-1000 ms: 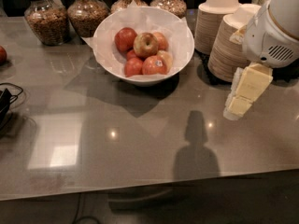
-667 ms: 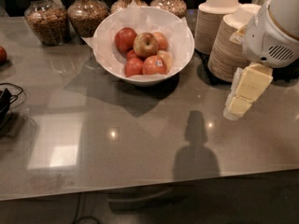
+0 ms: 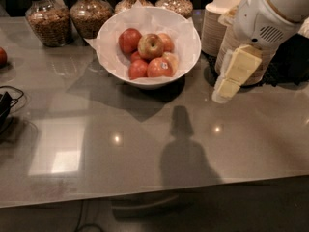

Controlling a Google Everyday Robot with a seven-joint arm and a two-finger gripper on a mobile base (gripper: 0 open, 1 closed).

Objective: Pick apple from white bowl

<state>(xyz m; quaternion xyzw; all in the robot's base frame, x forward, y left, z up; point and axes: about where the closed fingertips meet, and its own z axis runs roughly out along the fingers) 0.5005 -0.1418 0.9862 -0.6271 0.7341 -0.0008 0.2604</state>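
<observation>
The yellowish-tan apple lies on top of the pile in the white bowl, which is lined with crinkled white paper and stands at the back middle of the counter. Around it in the bowl are several red apples, one with a small sticker. My gripper, cream-coloured on a white arm, hangs above the counter to the right of the bowl, apart from it and pointing down and to the left. It holds nothing that I can see.
Two stacks of beige paper bowls stand just behind the gripper at the back right. Glass jars of granola line the back left. A black cable lies at the left edge, beside a red object.
The gripper has moved a little to the left and up, closer to the bowl. The bowl and the apples have not moved.
</observation>
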